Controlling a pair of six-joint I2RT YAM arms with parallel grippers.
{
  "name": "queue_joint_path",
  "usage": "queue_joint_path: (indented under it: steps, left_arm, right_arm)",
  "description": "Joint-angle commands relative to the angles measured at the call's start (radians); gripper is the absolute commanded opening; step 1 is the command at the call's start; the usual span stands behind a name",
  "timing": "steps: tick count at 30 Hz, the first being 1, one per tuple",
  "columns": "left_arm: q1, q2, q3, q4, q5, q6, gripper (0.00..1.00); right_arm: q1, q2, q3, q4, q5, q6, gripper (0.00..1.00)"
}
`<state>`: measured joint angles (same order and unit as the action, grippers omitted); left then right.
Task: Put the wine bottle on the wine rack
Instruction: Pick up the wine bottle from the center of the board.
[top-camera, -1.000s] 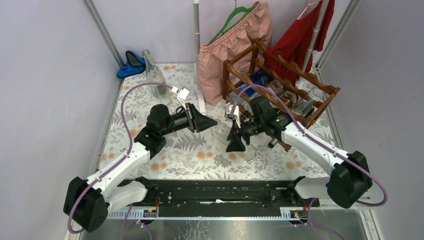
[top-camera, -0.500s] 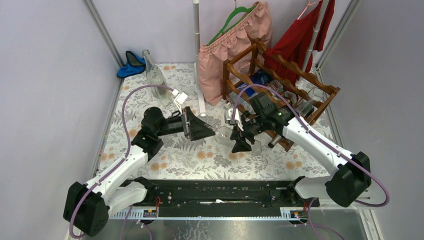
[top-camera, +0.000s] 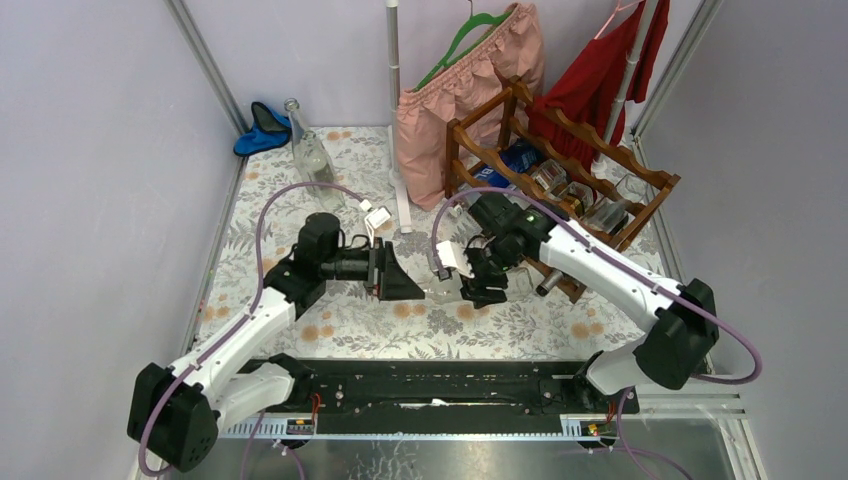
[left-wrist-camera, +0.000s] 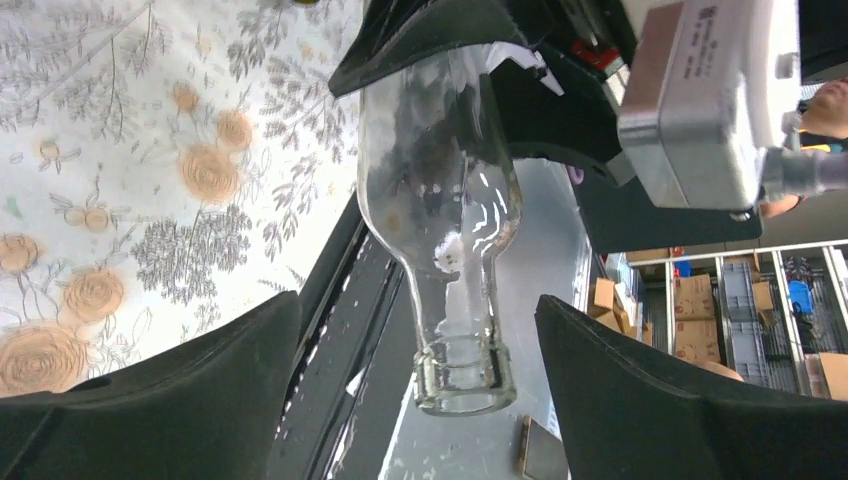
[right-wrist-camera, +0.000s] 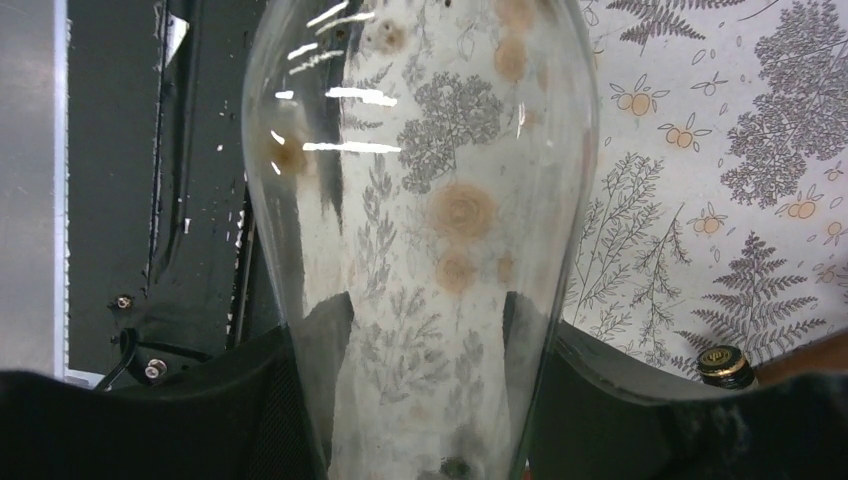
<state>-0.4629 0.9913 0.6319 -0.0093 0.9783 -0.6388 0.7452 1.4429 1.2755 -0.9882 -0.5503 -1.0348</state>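
Note:
A clear glass wine bottle (right-wrist-camera: 420, 150) hangs level above the flowered table, and my right gripper (right-wrist-camera: 425, 310) is shut on its wide body. The bottle's neck (left-wrist-camera: 455, 350) points between the fingers of my left gripper (left-wrist-camera: 417, 305), which stands open with a gap on both sides. In the top view the left gripper (top-camera: 403, 284) and the right gripper (top-camera: 483, 284) face each other at mid table. The reddish-brown wine rack (top-camera: 600, 150) stands at the back right, behind the right arm.
Several bottles lie in the rack, and one dark neck (top-camera: 546, 288) sticks out toward the table. A second clear bottle (top-camera: 305, 150) stands at the back left beside a blue object (top-camera: 262, 128). A pink skirt (top-camera: 470, 90) and a red garment (top-camera: 600, 80) hang behind.
My left gripper has opened, let go of the bottle's neck and moved down and toward the front of the table. The right gripper has kept its hold on the body and turned the bottle.

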Motion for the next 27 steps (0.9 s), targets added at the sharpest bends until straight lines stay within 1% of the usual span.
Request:
queue_joint_path:
  steps: [1,6,10,13,24,27]
  left_arm:
    - [-0.036,0.034,0.049,-0.261,-0.073,0.159,0.90]
    - [-0.042,0.044,0.037,-0.223,-0.041,0.126,0.72]
    - [-0.046,0.033,0.022,-0.177,-0.050,0.080,0.68]
    - [-0.046,0.013,-0.011,-0.092,-0.046,0.002,0.63]
    - [-0.049,0.014,-0.057,0.005,-0.060,-0.076,0.60]
    - [-0.048,0.023,-0.060,0.052,-0.050,-0.097,0.55]
  right_arm:
    - [0.046,0.025,0.059,-0.016,0.071,0.011,0.00]
    - [0.074,0.059,0.066,0.006,0.115,0.042,0.00]
    - [0.076,0.061,0.077,0.031,0.117,0.079,0.00]
    - [0.078,0.059,0.077,0.049,0.120,0.096,0.00]
    - [0.105,0.070,0.066,0.037,0.105,0.096,0.00]
    - [0.111,0.068,0.057,0.043,0.106,0.096,0.00]
